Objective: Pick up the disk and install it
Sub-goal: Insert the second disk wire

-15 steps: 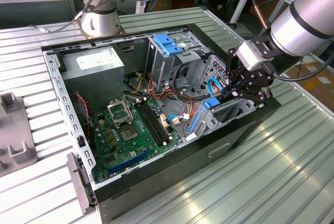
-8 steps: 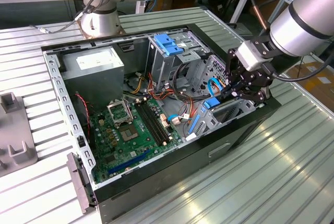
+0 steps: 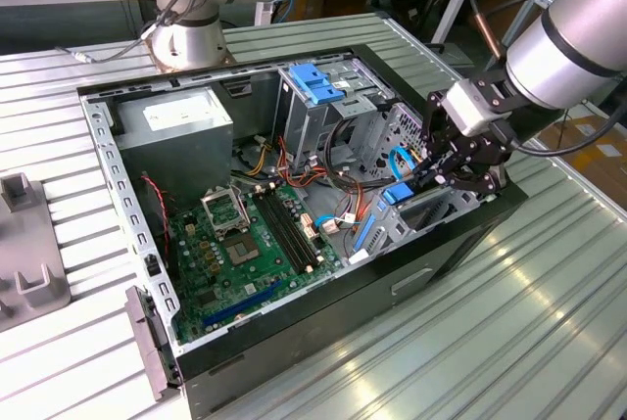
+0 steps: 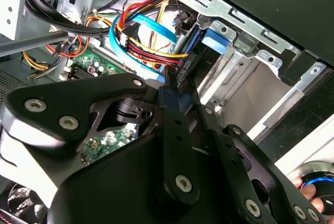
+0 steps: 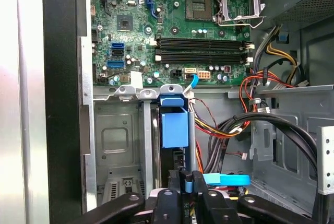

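a: pincer (image 3: 453,173) is down inside the open computer case (image 3: 323,303), at the drive cage on the exterior view's right, beside the motherboard (image 3: 250,244).

b: and the disk?

a: the disk (image 5: 174,130) stands on edge in a slot of the low metal cage (image 5: 117,145), its blue rail end up. in the first wrist view the pincer's black links sit right at its near edge; looks like the drive is most of the way home in its bay.

b: clamped on it?

a: i'd judge not. in the second wrist view the fingers (image 4: 175,130) are part open around a thin blue-edged strip, not yet closed on the disk. taking it edgewise makes sense, since the slot is narrow and cables (image 4: 141,36) crowd just beside it.

b: the tall bay?

a: its blue bracket (image 3: 315,82) sits well apart, untouched. the case lies on the ribbed worktop (image 3: 509,322).
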Controlling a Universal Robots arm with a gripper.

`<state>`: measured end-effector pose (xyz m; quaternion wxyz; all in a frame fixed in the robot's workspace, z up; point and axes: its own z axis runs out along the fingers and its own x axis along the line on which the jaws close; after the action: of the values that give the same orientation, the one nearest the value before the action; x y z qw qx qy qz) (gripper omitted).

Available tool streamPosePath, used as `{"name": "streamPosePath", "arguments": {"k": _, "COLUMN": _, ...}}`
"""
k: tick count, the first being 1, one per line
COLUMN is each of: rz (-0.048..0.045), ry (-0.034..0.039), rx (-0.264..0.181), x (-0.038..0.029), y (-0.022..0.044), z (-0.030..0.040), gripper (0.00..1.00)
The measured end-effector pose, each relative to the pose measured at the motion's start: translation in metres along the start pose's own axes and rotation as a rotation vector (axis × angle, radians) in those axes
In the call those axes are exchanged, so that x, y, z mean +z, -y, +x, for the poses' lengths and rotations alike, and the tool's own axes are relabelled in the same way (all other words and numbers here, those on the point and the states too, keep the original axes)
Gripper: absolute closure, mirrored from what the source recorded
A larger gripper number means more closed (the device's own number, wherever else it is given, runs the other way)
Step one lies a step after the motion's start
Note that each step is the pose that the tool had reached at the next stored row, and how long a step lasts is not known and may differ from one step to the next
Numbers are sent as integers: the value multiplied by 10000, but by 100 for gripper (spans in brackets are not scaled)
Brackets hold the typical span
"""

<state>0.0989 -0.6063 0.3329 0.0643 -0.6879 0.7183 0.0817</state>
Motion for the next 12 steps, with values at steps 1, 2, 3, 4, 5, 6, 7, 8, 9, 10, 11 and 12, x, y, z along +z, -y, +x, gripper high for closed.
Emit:
{"name": "streamPosePath", "arguments": {"k": 1, "rz": 0, "ry": 14, "rx": 0, "x": -29, "y": -1, "z": -5, "gripper": 77}}
{"name": "streamPosePath", "arguments": {"k": 2, "rz": 0, "ry": 19, "rx": 0, "x": -68, "y": -3, "z": -13, "gripper": 77}}
{"name": "streamPosePath", "arguments": {"k": 3, "rz": -1, "ry": 6, "rx": 0, "x": -110, "y": -4, "z": -24, "gripper": 77}}
{"name": "streamPosePath", "arguments": {"k": 4, "rz": -1, "ry": 5, "rx": 0, "x": -149, "y": -5, "z": -34, "gripper": 77}}
{"name": "streamPosePath", "arguments": {"k": 5, "rz": -1, "ry": 9, "rx": 0, "x": -176, "y": -6, "z": -40, "gripper": 77}}
{"name": "streamPosePath", "arguments": {"k": 6, "rz": -1, "ry": 11, "rx": 0, "x": -202, "y": -6, "z": -47, "gripper": 77}}
{"name": "streamPosePath", "arguments": {"k": 7, "rz": -1, "ry": 12, "rx": 0, "x": -224, "y": -7, "z": -53, "gripper": 77}}
{"name": "streamPosePath", "arguments": {"k": 8, "rz": -2, "ry": 14, "rx": 0, "x": -251, "y": -8, "z": -61, "gripper": 77}}
{"name": "streamPosePath", "arguments": {"k": 9, "rz": -2, "ry": 20, "rx": 0, "x": -263, "y": -8, "z": -64, "gripper": 77}}
{"name": "streamPosePath", "arguments": {"k": 10, "rz": -2, "ry": 23, "rx": 0, "x": -271, "y": -8, "z": -66, "gripper": 77}}
{"name": "streamPosePath", "arguments": {"k": 11, "rz": -2, "ry": 28, "rx": -1, "x": -275, "y": -8, "z": -67, "gripper": 79}}
{"name": "streamPosePath", "arguments": {"k": 12, "rz": -6, "ry": 34, "rx": -2, "x": -276, "y": -3, "z": -68, "gripper": 85}}
